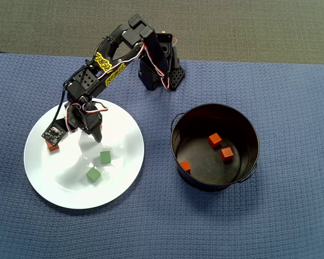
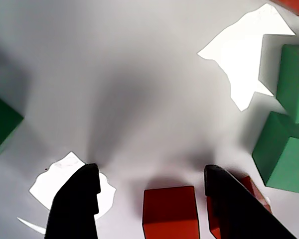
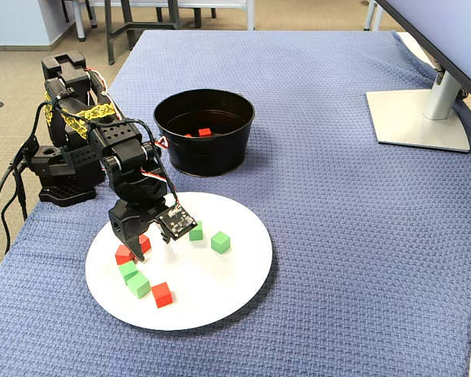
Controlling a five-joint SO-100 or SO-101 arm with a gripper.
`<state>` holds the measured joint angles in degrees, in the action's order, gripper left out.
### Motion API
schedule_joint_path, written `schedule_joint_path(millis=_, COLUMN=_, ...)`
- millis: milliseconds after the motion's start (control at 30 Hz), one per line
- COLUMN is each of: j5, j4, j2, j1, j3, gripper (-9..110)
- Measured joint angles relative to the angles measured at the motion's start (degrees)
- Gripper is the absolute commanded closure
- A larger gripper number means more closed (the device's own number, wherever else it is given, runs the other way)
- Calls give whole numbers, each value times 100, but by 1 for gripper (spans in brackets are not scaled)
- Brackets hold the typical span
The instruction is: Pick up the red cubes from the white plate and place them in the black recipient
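Observation:
The white plate (image 1: 121, 135) lies on the left of the overhead view, with my gripper (image 1: 87, 129) low over its far-left part. In the wrist view the gripper (image 2: 152, 172) is open, and one red cube (image 2: 169, 211) sits on the plate between the fingers, nearer the right finger (image 2: 234, 209). A second red cube (image 2: 254, 191) lies just behind that finger. The fixed view shows a third red cube (image 3: 162, 294) near the plate's front. The black recipient (image 1: 178, 129) stands right of the plate and holds three red cubes (image 1: 215, 140).
Green cubes (image 1: 105, 157) (image 1: 93, 175) lie on the plate, and more green cubes (image 2: 286, 154) are close beside the right finger. The arm's base (image 1: 162, 70) stands behind the plate. A monitor stand (image 3: 420, 118) is at the far right of the blue cloth.

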<state>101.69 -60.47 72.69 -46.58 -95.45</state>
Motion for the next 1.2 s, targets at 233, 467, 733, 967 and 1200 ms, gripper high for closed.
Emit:
schedule_joint_path(millis=233, j5=0, j4=26, j2=246, j1=0, j3=-246, gripper=81)
schedule_joint_path(millis=467, j5=0, j4=35, j2=457, j1=35, j3=-448, gripper=81)
schedule_joint_path(millis=733, j5=18, j4=35, j2=765, j1=79, j3=-791, gripper=81)
schedule_joint_path(millis=967, j5=132, j4=35, j2=861, j1=79, j3=-949, gripper=82)
schedule_joint_path(millis=1200, j5=158, j4=35, j2=967, j1=79, j3=-1046, gripper=85)
